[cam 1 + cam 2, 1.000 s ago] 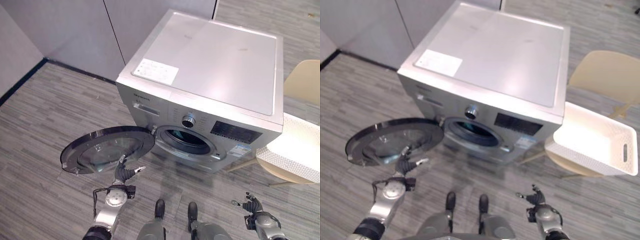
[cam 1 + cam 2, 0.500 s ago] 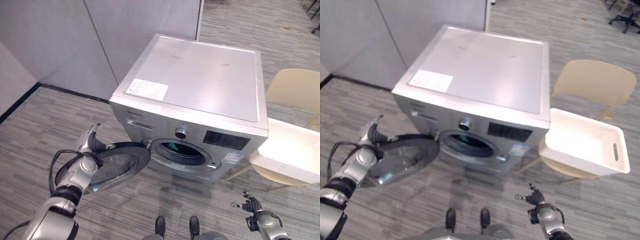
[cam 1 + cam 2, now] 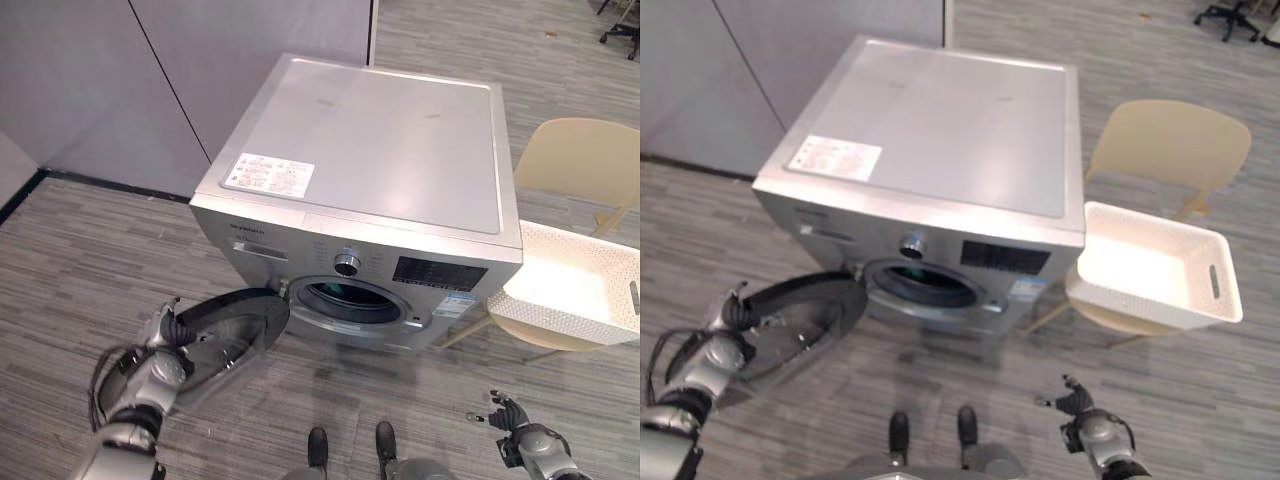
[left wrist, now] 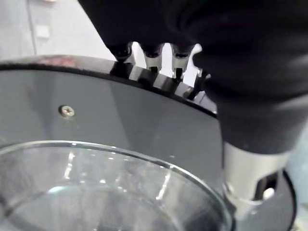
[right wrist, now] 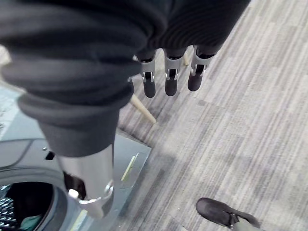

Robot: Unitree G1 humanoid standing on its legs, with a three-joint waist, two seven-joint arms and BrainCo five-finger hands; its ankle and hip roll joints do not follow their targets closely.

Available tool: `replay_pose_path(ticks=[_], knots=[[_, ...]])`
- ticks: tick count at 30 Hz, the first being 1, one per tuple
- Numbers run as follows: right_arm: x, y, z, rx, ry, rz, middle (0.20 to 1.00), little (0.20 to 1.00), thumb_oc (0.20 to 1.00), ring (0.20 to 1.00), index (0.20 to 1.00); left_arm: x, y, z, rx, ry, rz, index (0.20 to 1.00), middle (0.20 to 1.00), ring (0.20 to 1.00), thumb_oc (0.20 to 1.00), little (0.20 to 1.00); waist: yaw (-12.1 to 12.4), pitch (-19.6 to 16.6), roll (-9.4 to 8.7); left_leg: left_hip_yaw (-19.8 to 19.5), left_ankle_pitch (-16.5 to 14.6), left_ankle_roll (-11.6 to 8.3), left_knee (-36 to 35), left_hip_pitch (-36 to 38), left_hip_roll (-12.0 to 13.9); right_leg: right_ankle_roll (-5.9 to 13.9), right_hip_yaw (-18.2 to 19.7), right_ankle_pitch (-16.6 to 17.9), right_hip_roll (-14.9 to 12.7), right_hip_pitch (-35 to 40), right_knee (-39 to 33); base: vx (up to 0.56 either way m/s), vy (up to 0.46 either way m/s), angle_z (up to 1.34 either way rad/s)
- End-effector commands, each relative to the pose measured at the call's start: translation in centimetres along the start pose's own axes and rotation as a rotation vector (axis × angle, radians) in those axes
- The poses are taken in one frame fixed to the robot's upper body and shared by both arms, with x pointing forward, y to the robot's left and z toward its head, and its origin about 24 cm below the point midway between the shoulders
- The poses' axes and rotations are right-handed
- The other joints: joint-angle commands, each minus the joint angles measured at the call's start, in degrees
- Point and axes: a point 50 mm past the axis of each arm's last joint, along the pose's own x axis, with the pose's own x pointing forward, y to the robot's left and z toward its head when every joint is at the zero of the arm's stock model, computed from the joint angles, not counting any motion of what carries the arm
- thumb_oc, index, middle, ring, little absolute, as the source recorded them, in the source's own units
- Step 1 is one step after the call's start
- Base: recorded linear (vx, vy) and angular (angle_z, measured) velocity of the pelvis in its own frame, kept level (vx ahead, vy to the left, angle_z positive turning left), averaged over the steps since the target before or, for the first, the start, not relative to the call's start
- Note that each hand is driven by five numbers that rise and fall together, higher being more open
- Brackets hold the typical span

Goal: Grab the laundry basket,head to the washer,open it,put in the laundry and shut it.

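grey plank flooring runs under a silver washer (image 3: 380,190) standing against a grey partition wall, with its round door (image 3: 225,325) swung out on the robot's left and the drum opening (image 3: 347,303) facing the robot. the left hand (image 3: 165,340) sits at the door's outer rim, on the side away from the hinge; the left wrist view shows its fingers (image 4: 153,57) reaching over the dark edge of the door, but whether they hook round it or merely lie flat against it i cannot tell. the hinge lies between the door and the opening, so the closing push would have to go from the left hand toward the robot's right, across to the drum. something pale and greenish shows inside the drum in the right wrist view, which suggests laundry is already in, though it is too small to be sure. the white laundry basket (image 3: 1160,270) rests on a beige chair (image 3: 1170,150) just right of the washer and looks empty. the right hand (image 3: 1080,415) hangs low over the floor, well apart from the door, fingers loosely spread and holding nothing. the left hand is clearly the nearer one for shutting.
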Motion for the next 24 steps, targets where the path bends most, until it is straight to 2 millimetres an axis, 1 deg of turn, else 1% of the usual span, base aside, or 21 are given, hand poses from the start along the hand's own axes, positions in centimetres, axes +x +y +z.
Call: replay_pose_path(ticks=[1, 2, 3, 4, 5, 6, 8, 9, 10, 12, 13, 14, 18, 19, 20, 21, 23, 24], knots=[[-0.1, -0.6, 1.1, -0.052, -0.064, -0.016, 1.000, 1.000, 1.000, 1.000, 1.000, -4.0, -8.5, -1.2, -0.212, 0.028, -0.301, 1.000, 1.000, 1.000, 1.000, 1.000, 1.86, 0.00, -2.41, -0.86, -2.77, 0.39, 1.24, -2.60, -1.21, 3.85, 0.04, -7.69, -0.17, -0.52, 3.19, -0.05, -0.029, -0.05], [-0.1, -0.6, 1.1, -0.052, -0.063, -0.016, 1.000, 1.000, 1.000, 1.000, 1.000, -4.0, -8.5, -1.2, -0.212, 0.028, -0.302, 1.000, 1.000, 1.000, 1.000, 1.000, 1.87, -0.01, -2.40, -0.84, -2.78, 0.38, 1.22, -2.55, -1.20, 3.84, 0.06, -7.70, -0.16, -0.48, 3.19, -0.15, -0.105, 0.03], [0.0, -0.6, 1.9, -0.066, -0.093, -0.023, 1.000, 1.000, 1.000, 1.000, 1.000, -5.6, -10.6, 0.8, -0.300, -0.062, -0.405, 1.000, 1.000, 1.000, 1.000, 1.000, 2.49, 1.04, -2.24, -0.92, -2.11, 0.26, 1.81, -3.22, -0.71, 3.40, -0.33, -7.81, 0.25, -0.58, 3.23, -0.12, -0.091, 0.07], [0.0, -0.6, 1.9, -0.066, -0.093, -0.023, 1.000, 1.000, 1.000, 1.000, 1.000, -5.6, -10.6, 0.8, -0.300, -0.061, -0.406, 1.000, 1.000, 1.000, 1.000, 1.000, 2.50, 1.04, -2.24, -0.91, -2.11, 0.25, 1.82, -3.23, -0.71, 3.39, -0.32, -7.81, 0.25, -0.59, 3.24, -0.24, -0.182, 0.07], [0.1, -0.5, 2.3, -0.075, -0.104, -0.021, 1.000, 1.000, 1.000, 1.000, 1.000, -6.1, -11.2, 2.6, -0.308, -0.136, -0.447, 1.000, 1.000, 1.000, 1.000, 1.000, 2.77, 1.85, -2.24, -1.09, -1.44, -0.06, 2.23, -4.09, -0.10, 3.08, -0.40, -7.93, 0.59, -0.85, 3.35, -0.12, -0.091, -0.02], [0.1, -0.5, 2.3, -0.075, -0.104, -0.021, 1.000, 1.000, 1.000, 1.000, 1.000, -6.1, -11.2, 2.6, -0.308, -0.136, -0.447, 1.000, 1.000, 1.000, 1.000, 1.000, 2.81, 1.86, -2.24, -1.07, -1.44, -0.07, 2.24, -4.10, -0.09, 3.08, -0.38, -7.93, 0.60, -0.87, 3.38, -0.17, -0.132, -0.04], [0.0, -0.4, 2.6, -0.077, -0.118, -0.022, 1.000, 1.000, 1.000, 1.000, 1.000, -6.3, -11.3, 4.4, -0.309, -0.206, -0.469, 1.000, 1.000, 1.000, 1.000, 1.000, 2.83, 2.43, -2.33, -1.20, -0.85, -0.38, 2.51, -4.83, 0.57, 2.68, -0.23, -7.99, 1.10, -1.24, 3.41, -0.10, -0.087, -0.08], [0.0, -0.4, 2.6, -0.077, -0.118, -0.023, 1.000, 1.000, 1.000, 1.000, 1.000, -6.3, -11.3, 4.4, -0.309, -0.206, -0.470, 1.000, 1.000, 1.000, 1.000, 1.000, 2.88, 2.44, -2.33, -1.16, -0.85, -0.39, 2.51, -4.81, 0.58, 2.68, -0.19, -7.99, 1.11, -1.25, 3.43, -0.17, -0.128, -0.42], [0.1, -0.2, 2.8, -0.078, -0.127, -0.022, 1.000, 1.000, 1.000, 1.000, 1.000, -6.1, -11.2, 6.5, -0.333, -0.272, -0.470, 1.000, 1.000, 1.000, 1.000, 1.000, 2.73, 3.46, -2.45, -1.22, -0.08, -0.79, 3.05, -6.23, 1.32, 2.41, 0.05, -7.83, 1.59, -2.14, 3.39, -0.20, -0.119, -0.51], [0.1, -0.2, 3.1, -0.081, -0.134, -0.028, 1.000, 1.000, 1.000, 1.000, 1.000, -5.7, -11.1, 8.9, -0.342, -0.341, -0.455, 1.000, 1.000, 1.000, 1.000, 1.000, 2.36, 4.42, -2.51, -1.20, 0.38, -1.23, 3.36, -7.37, 1.74, 2.30, 0.44, -7.39, 1.92, -3.23, 3.44, -0.21, -0.121, -0.52], [0.2, -0.1, 3.1, -0.090, -0.130, -0.030, 1.000, 1.000, 1.000, 1.000, 1.000, -5.5, -11.2, 11.3, -0.349, -0.401, -0.443, 1.000, 1.000, 1.000, 1.000, 1.000, 1.75, 5.17, -2.56, -1.05, 0.42, -1.45, 3.48, -7.68, 2.13, 2.29, 0.95, -7.05, 2.11, -3.69, 3.30, -0.11, -0.064, -0.43], [0.2, -0.1, 3.1, -0.090, -0.130, -0.030, 1.000, 1.000, 1.000, 1.000, 1.000, -5.4, -11.2, 11.4, -0.349, -0.402, -0.443, 1.000, 1.000, 1.000, 1.000, 1.000, 1.76, 5.05, -2.54, -1.06, 0.54, -1.47, 3.47, -7.91, 2.16, 2.28, 0.95, -6.93, 2.13, -3.91, 3.28, -0.11, -0.059, -0.43], [0.3, -0.4, 3.3, -0.099, -0.132, -0.048, 1.000, 1.000, 1.000, 1.000, 1.000, -5.2, -10.7, 17.2, -0.384, -0.547, -0.409, 1.000, 1.000, 1.000, 1.000, 1.000, 0.20, 6.28, -2.28, -0.81, 0.77, -2.11, 3.44, -9.56, 2.44, 2.79, 1.91, -5.64, 2.13, -6.11, 2.51, -0.12, -0.028, -0.44], [0.3, -0.4, 3.2, -0.098, -0.133, -0.054, 1.000, 1.000, 1.000, 1.000, 1.000, -5.3, -10.6, 18.2, -0.388, -0.574, -0.407, 1.000, 1.000, 1.000, 1.000, 1.000, -0.22, 6.26, -2.24, -0.87, 0.74, -2.20, 3.34, -9.85, 2.55, 2.89, 2.07, -5.44, 2.13, -6.46, 2.10, -0.06, -0.026, -0.20], [0.3, -0.4, 3.2, -0.098, -0.133, -0.054, 1.000, 1.000, 1.000, 1.000, 1.000, -5.3, -10.6, 18.2, -0.388, -0.574, -0.407, 1.000, 1.000, 1.000, 1.000, 1.000, -0.22, 6.26, -2.24, -0.87, 0.74, -2.20, 3.34, -9.85, 2.56, 2.89, 2.07, -5.44, 2.13, -6.46, 2.11, -0.06, -0.070, 0.10], [0.2, -0.3, 2.8, -0.095, -0.128, -0.059, 1.000, 1.000, 1.000, 1.000, 1.000, -5.5, -10.4, 20.5, -0.404, -0.622, -0.402, 1.000, 1.000, 1.000, 1.000, 1.000, -1.46, 6.38, -2.06, -1.36, 0.97, -2.27, 3.15, -10.69, 2.39, 2.72, 2.41, -4.90, 2.58, -7.51, 1.91, -0.06, -0.059, 0.18], [0.1, -0.3, 2.6, -0.088, -0.124, -0.066, 1.000, 1.000, 1.000, 1.000, 1.000, -5.4, -10.3, 22.3, -0.432, -0.640, -0.386, 1.000, 1.000, 1.000, 1.000, 1.000, -2.77, 6.55, -1.86, -1.94, 1.16, -2.25, 3.00, -11.56, 2.11, 2.51, 3.00, -4.63, 2.96, -8.89, 2.44, -0.08, -0.057, 0.27], [0.1, -0.3, 2.7, -0.082, -0.130, -0.070, 1.000, 1.000, 1.000, 1.000, 1.000, -5.4, -10.2, 22.8, -0.439, -0.641, -0.380, 1.000, 1.000, 1.000, 1.000, 1.000, -3.10, 6.59, -1.85, -2.06, 1.22, -2.24, 2.84, -11.63, 2.18, 2.45, 3.33, -4.56, 3.13, -9.48, 2.95, -0.08, -0.017, 0.42]])
